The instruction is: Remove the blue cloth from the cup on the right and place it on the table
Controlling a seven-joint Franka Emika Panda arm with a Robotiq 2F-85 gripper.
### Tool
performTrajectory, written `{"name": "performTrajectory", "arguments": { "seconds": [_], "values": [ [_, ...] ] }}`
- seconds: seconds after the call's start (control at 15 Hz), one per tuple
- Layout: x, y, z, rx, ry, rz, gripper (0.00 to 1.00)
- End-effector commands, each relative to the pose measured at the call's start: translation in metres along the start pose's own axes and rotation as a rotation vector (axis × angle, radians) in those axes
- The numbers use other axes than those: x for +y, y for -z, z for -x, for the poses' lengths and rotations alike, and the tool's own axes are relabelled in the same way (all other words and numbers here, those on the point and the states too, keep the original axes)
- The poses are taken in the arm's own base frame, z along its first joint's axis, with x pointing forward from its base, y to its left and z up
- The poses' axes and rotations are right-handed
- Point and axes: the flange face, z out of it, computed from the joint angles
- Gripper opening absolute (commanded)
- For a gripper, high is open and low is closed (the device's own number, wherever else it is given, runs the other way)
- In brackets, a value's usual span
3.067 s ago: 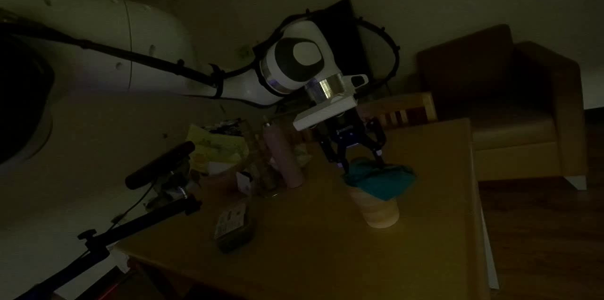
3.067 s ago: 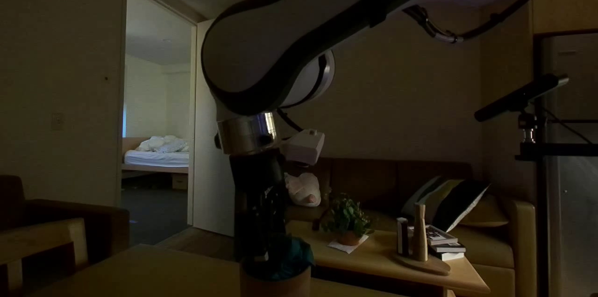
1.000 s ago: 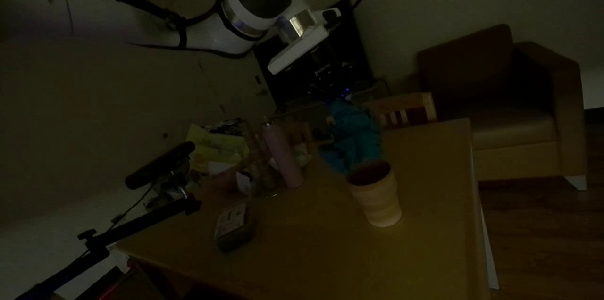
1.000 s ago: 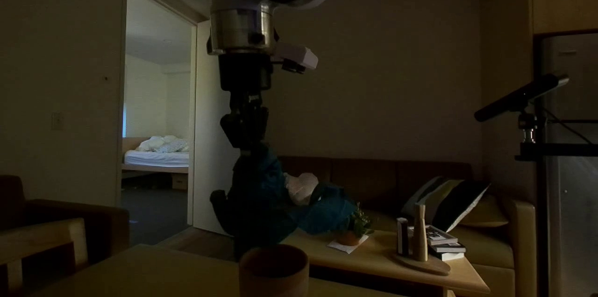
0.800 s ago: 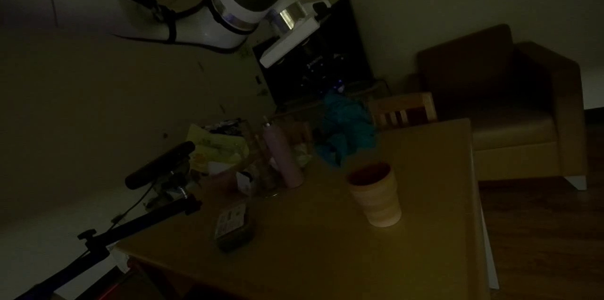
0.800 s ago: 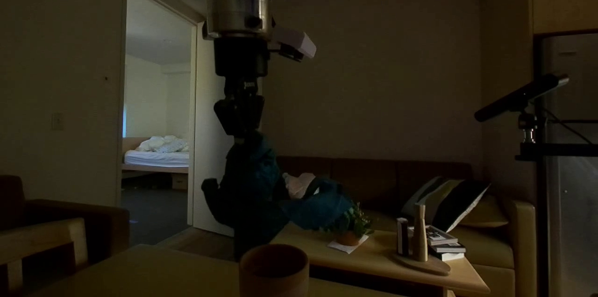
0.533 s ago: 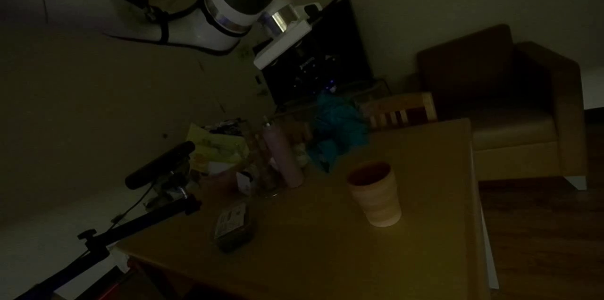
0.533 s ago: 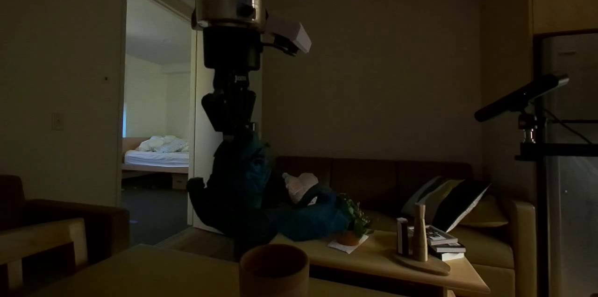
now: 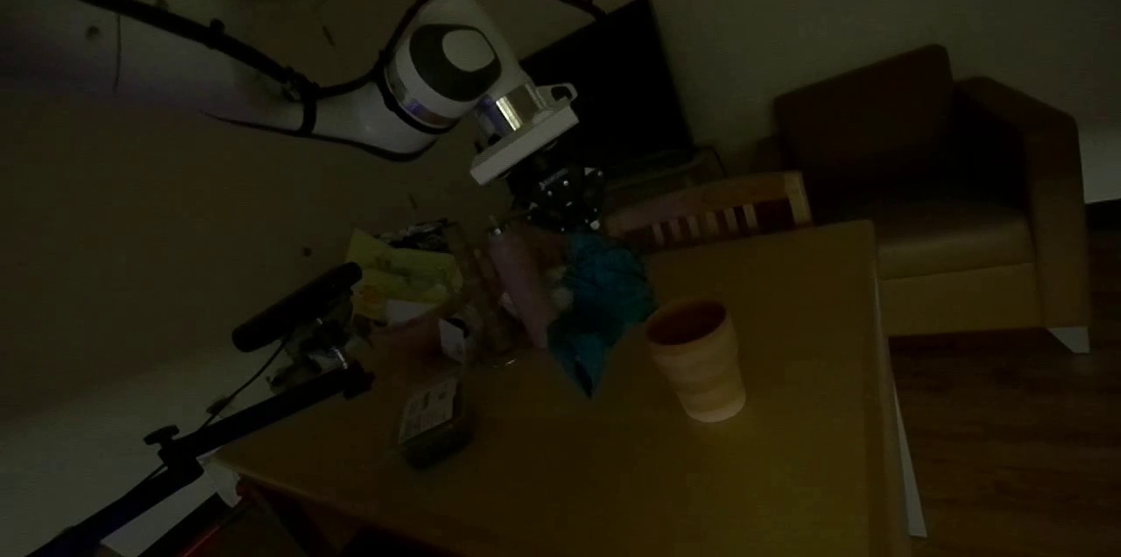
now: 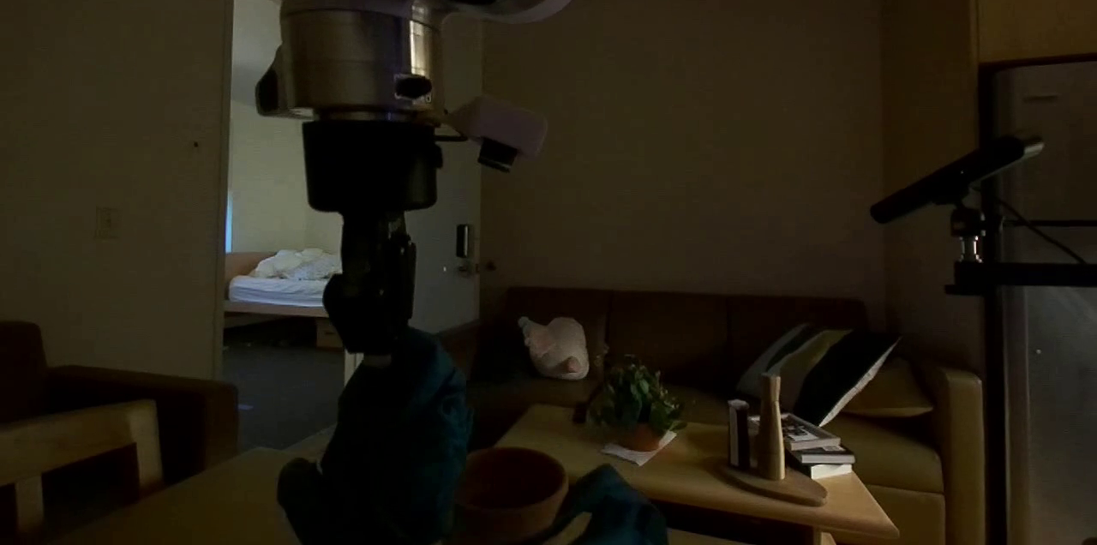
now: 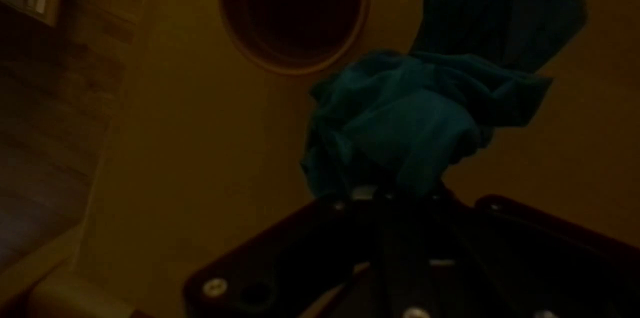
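Dim light falls on the wooden table (image 9: 569, 487) below my claw (image 11: 392, 194); a brown armchair (image 9: 876, 137) stands close to the table in an exterior view. I read the claw as closed, with the blue cloth (image 9: 609, 281) gripped between its fingertips. The cloth hangs beneath the claw in both exterior views: the upper part is bunched at the fingertips, and a loose flap drops lower to one side. In my wrist view, the bunched part lies immediately ahead of the fingertips, and the flap extends farther out. I cannot tell whether the lowest corner touches the table. The cup (image 9: 701, 369) stands upright on the table, lower than the claw and off to its side, just beside the cloth. A pink bottle (image 9: 519, 277) appears partly behind the cloth in an exterior view.
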Motion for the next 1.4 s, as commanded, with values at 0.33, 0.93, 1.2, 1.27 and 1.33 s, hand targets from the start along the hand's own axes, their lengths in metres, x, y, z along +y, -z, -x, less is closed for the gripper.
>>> {"name": "performTrajectory", "arguments": {
  "seconds": [0.33, 0.93, 1.2, 1.27, 1.33],
  "values": [
    [-0.016, -0.049, 0.009, -0.143, 0.226, -0.036, 0.27],
    [0.018, -0.068, 0.034, -0.178, 0.157, -0.01, 0.95],
    [0.045, -0.063, 0.052, -0.14, 0.089, -0.01, 1.0],
    [0.047, -0.059, 0.055, -0.126, 0.083, -0.005, 1.0],
    [0.048, -0.053, 0.056, -0.111, 0.085, 0.003, 1.0]
  ]
}}
